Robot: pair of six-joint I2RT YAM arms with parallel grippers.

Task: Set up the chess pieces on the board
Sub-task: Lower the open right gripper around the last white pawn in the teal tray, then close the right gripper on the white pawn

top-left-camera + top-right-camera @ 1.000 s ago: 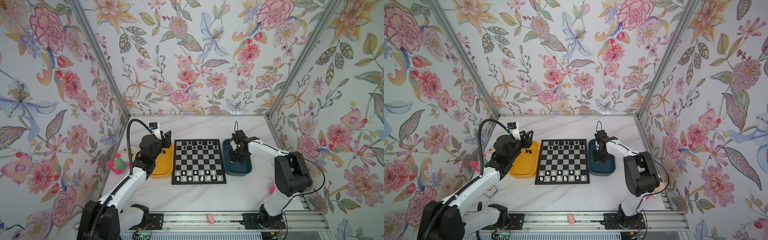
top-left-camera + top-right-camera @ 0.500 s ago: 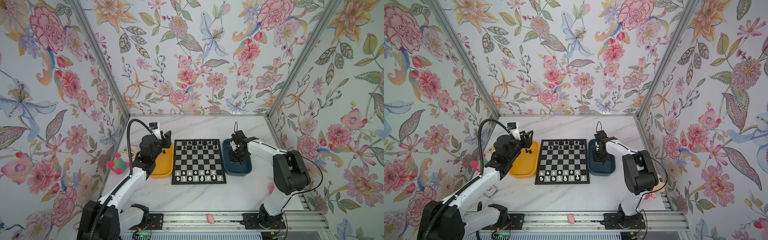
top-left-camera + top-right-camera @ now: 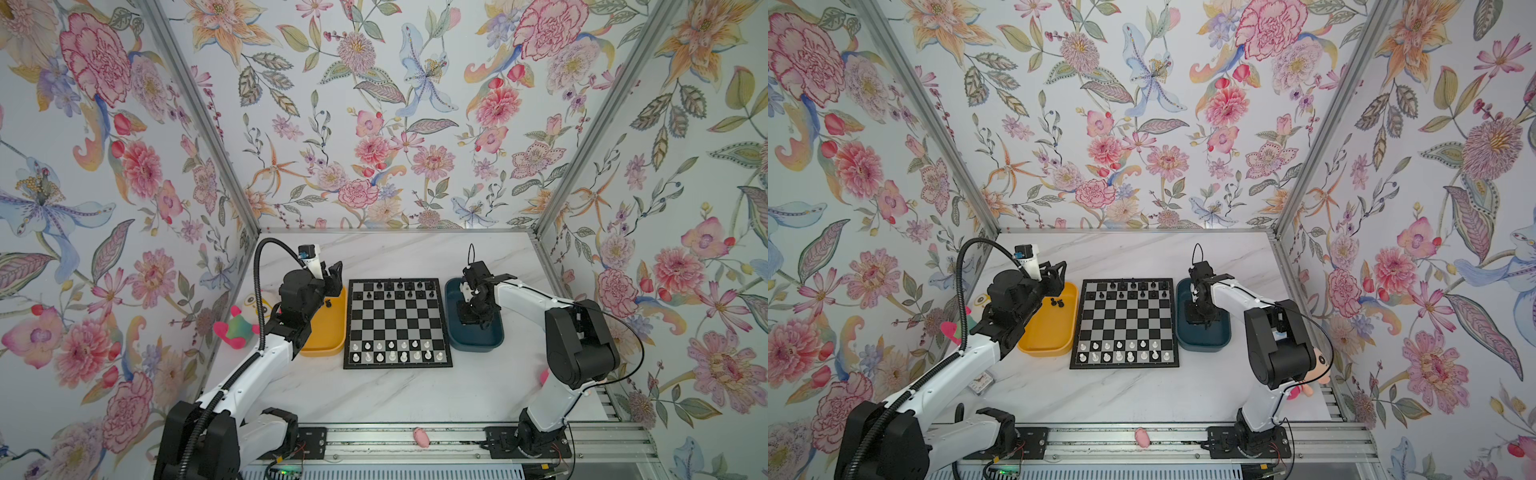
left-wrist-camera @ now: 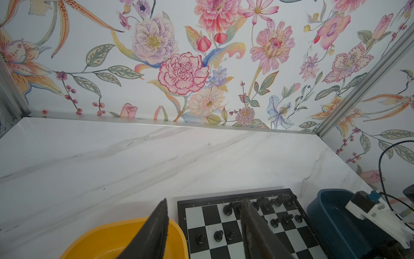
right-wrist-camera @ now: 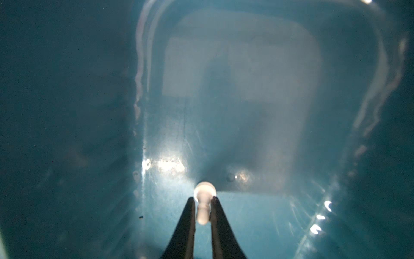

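The board point(image 3: 398, 322) lies flat at mid-table, with black chess pieces point(image 3: 399, 286) on its two far rows and white ones point(image 3: 392, 351) on its two near rows. My right gripper point(image 5: 203, 198) reaches down into the dark blue tray point(image 3: 473, 343). Its jaws are shut on a small white chess piece point(image 5: 204, 192) whose round end sticks out past the fingertips. My left gripper point(image 4: 205, 200) is open and holds nothing. It hovers over the far end of the yellow tray point(image 3: 328, 336), beside the board's far left corner. A few black pieces point(image 3: 1057, 302) lie in that tray.
A pink and green plush toy point(image 3: 235, 328) lies left of the yellow tray, partly behind the left arm. Another plush point(image 3: 1312, 374) sits by the right arm's elbow near the right wall. A small pink item point(image 3: 420, 437) rests on the front rail.
The right gripper's jaws have drawn a little closer together inside the blue tray. The left arm has not moved.
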